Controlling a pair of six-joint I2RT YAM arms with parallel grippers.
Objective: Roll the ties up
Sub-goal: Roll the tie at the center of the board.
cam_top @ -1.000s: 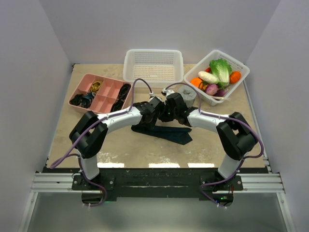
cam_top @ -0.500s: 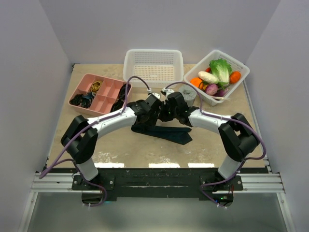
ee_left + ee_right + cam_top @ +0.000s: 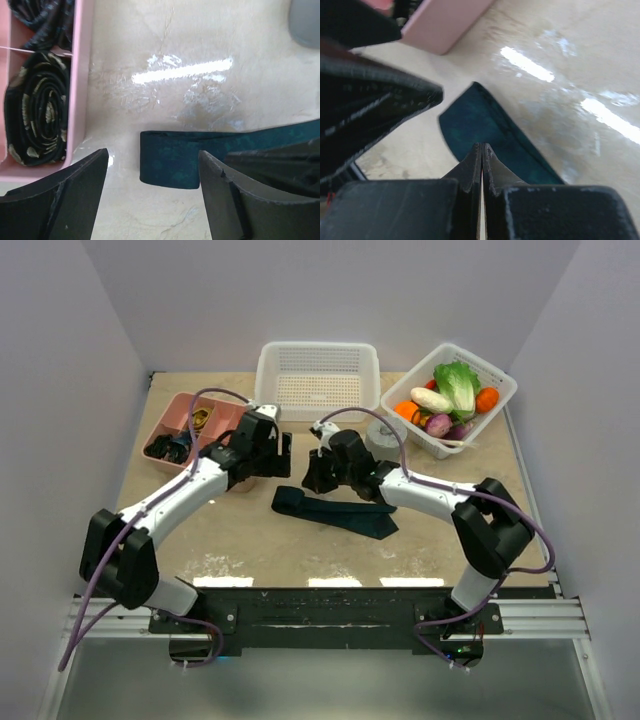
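Holding rolled ties (image 3: 35, 120): pink tray (image 3: 80, 75) | left claw (image 3: 152, 156) agape, empty | right claw (image 3: 481, 147) closed tight | teal tie (image 3: 335, 512) flat

The top camera looks down from behind the arm bases (image 3: 185, 602) at six o'clock over the whole worktop (image 3: 440, 540). Both wrist cameras sit close above it, sharing the folded end of the tie (image 3: 170, 160).

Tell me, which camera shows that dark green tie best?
The top external view: nearly the whole tie lies there, end to end. The left wrist view catches its folded end and part of its length, sharp and close. The right wrist view shows one rounded end, partly hidden behind the shut right pincer.
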